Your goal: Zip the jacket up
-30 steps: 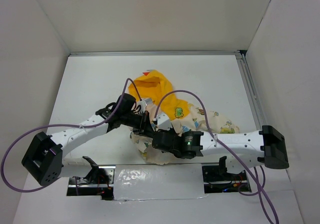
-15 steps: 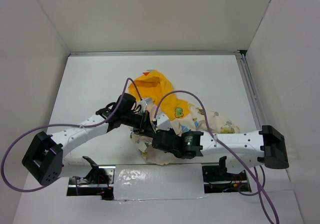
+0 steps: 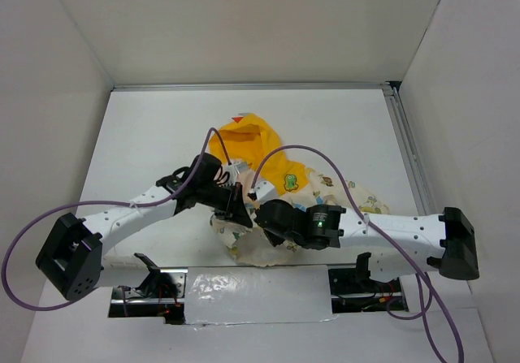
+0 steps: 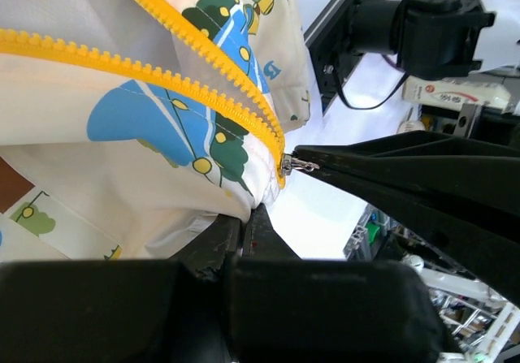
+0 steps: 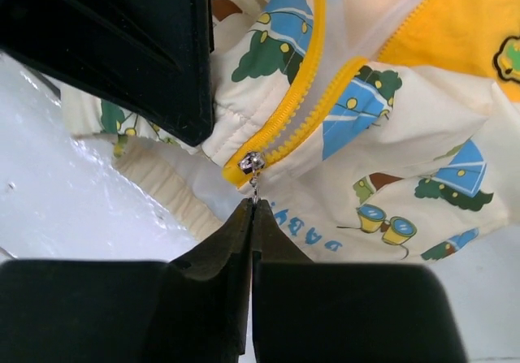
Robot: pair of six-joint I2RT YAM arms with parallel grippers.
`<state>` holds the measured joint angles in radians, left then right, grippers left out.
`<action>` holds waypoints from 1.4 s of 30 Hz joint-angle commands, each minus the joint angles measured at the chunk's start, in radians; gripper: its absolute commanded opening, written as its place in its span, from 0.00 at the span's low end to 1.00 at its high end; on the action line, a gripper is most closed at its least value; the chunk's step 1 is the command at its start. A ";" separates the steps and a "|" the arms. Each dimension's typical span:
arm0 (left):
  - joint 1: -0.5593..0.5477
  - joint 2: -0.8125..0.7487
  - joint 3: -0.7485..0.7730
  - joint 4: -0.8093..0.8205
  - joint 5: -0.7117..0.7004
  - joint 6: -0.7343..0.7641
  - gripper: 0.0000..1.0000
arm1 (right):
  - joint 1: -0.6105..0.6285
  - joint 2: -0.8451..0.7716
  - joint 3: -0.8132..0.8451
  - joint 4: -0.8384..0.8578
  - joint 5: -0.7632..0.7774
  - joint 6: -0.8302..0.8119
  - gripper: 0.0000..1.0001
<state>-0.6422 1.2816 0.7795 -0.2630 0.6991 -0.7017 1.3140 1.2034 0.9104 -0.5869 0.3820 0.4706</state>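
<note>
Both arms meet at the jacket hem. The right claw pinches the zipper pull. The left claw clamps hem fabric just beside it.

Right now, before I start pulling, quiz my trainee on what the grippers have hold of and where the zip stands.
1. True or false: the right gripper is shut on the zipper pull.
2. What does the left gripper hold? A nothing; B fabric of the jacket by the zip's lower end; C the zipper pull.
3. Fill in: above the slider, the two rows of yellow teeth run ___ (joined or apart).

Key: 1 true; 2 B; 3 apart.
</note>
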 commanded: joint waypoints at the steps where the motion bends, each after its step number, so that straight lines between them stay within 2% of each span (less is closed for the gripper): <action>1: -0.017 -0.008 0.010 -0.013 -0.015 0.053 0.00 | -0.013 -0.018 0.048 0.015 -0.057 -0.065 0.00; 5: -0.057 -0.005 0.033 -0.053 -0.065 0.079 0.00 | -0.062 -0.018 0.054 0.038 -0.121 -0.064 0.00; 11: -0.091 -0.013 0.018 -0.050 -0.061 0.116 0.00 | -0.117 -0.021 0.067 0.015 -0.069 -0.017 0.00; 15: -0.135 -0.037 0.012 -0.044 -0.050 0.139 0.00 | -0.170 0.045 0.090 -0.047 -0.066 -0.007 0.00; 24: -0.186 -0.030 -0.009 -0.048 -0.021 0.159 0.00 | -0.233 0.004 0.067 0.062 0.004 0.031 0.00; 28: -0.189 0.002 0.048 -0.119 -0.111 0.117 0.00 | -0.229 -0.016 0.062 0.093 -0.122 -0.045 0.00; 30: -0.189 0.012 0.095 -0.172 -0.213 0.097 0.02 | -0.231 -0.007 0.068 0.078 -0.292 -0.084 0.00; 31: -0.189 0.012 0.128 -0.179 -0.270 0.097 0.13 | -0.231 0.008 0.073 0.047 -0.377 -0.108 0.00; 34: -0.189 -0.016 0.164 -0.154 -0.325 0.116 0.29 | -0.236 0.028 0.090 0.009 -0.475 -0.127 0.00; 35: -0.189 -0.022 0.171 -0.148 -0.337 0.139 0.38 | -0.239 0.027 0.090 -0.002 -0.514 -0.131 0.00; 40: -0.191 -0.054 0.236 -0.202 -0.392 0.197 0.58 | -0.272 -0.002 0.091 -0.013 -0.575 -0.153 0.00; 41: -0.192 -0.062 0.241 -0.214 -0.406 0.202 0.69 | -0.288 -0.004 0.090 -0.008 -0.604 -0.158 0.00; 42: -0.195 -0.082 0.244 -0.222 -0.427 0.212 0.87 | -0.309 -0.005 0.088 -0.005 -0.655 -0.158 0.00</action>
<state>-0.8196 1.2648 0.9642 -0.4797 0.3126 -0.5613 1.0435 1.2198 0.9581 -0.6197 -0.1326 0.3450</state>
